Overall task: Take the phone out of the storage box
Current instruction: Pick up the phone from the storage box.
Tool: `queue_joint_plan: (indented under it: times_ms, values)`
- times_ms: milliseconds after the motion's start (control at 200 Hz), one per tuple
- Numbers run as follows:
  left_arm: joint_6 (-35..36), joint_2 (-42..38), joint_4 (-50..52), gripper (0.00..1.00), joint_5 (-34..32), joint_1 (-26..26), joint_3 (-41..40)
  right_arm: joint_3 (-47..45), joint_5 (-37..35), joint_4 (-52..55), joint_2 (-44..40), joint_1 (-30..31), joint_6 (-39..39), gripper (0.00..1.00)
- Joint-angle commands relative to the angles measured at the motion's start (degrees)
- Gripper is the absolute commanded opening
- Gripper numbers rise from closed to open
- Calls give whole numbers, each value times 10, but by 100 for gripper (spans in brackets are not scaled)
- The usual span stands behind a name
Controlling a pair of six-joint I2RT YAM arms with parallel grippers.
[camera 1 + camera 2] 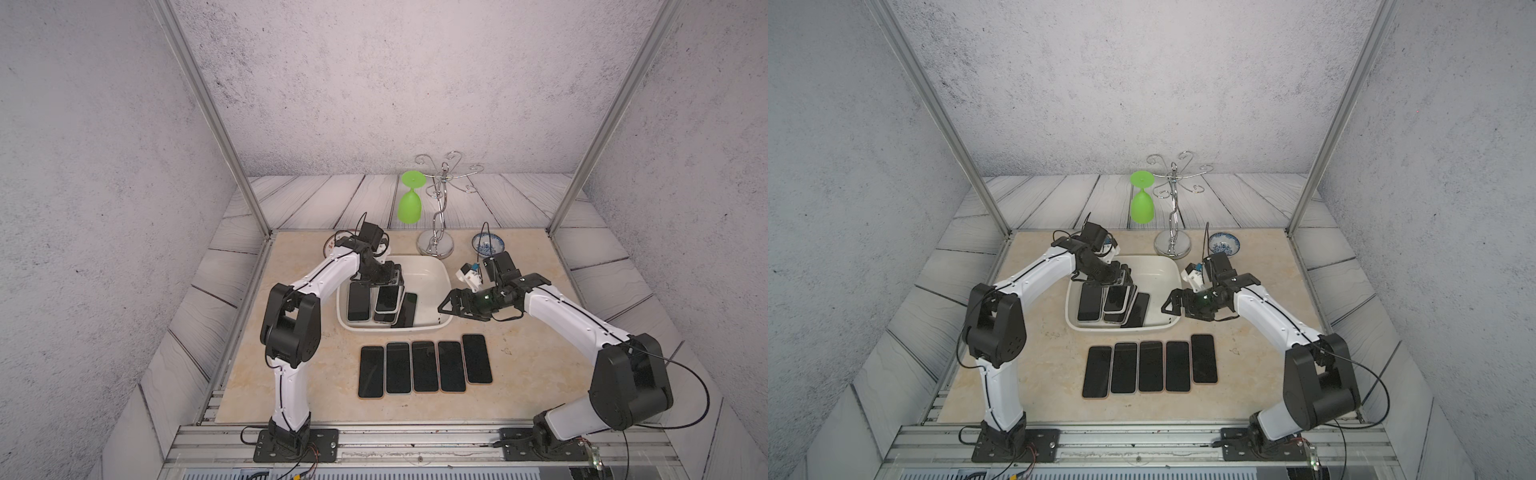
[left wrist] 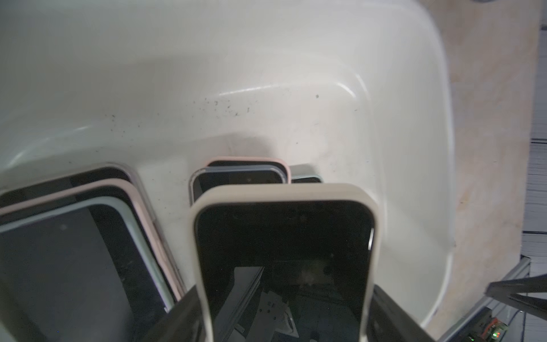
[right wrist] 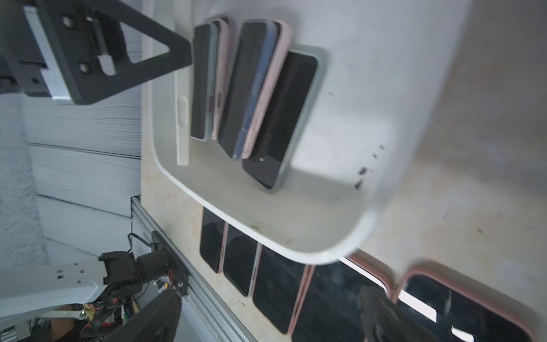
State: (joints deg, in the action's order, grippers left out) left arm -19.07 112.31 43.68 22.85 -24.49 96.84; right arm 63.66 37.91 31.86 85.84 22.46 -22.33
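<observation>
Jaws of the left gripper [image 1: 392,281] are closed on a cream-cased phone [image 2: 284,237]; one black finger [image 2: 177,316] presses each long edge, screen up. The phone is above the storage box [image 1: 430,276], left of the box's middle. It sits above a blue-cased phone [image 2: 236,177] and a pink-cased one under that, lifted clear of them. In both top views the gripper body hides its far end. Beside it, toward the box's left wall, is a second pile of phones [image 2: 74,251]. On the other side a grey-green-cased phone [image 3: 284,118] lies tilted against the middle pile. The right gripper [image 1: 445,305] hangs at the box's right rim, jaws wide apart with nothing between them, well apart from the gripped phone. On the tabletop [image 1: 519,353], just in front of the box, a row of five phones [image 1: 424,366] lies screen-up, side by side.
</observation>
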Motion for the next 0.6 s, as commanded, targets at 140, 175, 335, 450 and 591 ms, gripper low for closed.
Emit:
queue_joint_plan:
  times_ms: [140,175,335,450,591]
  values:
    - [-22,-43,13,31,34,3,28,83,-23,-143,78,56,-30,99]
    - [-25,-46,13,31,34,2,27,93,-23,-156,91,62,-37,99]
    - [-38,-62,2,29,39,1,14,139,-34,-162,148,92,-40,99]
    - [-44,-73,-4,28,45,-1,6,147,-34,-183,182,97,-59,98]
    - [-49,-80,-10,27,51,-6,-9,161,-23,-218,206,101,-83,92]
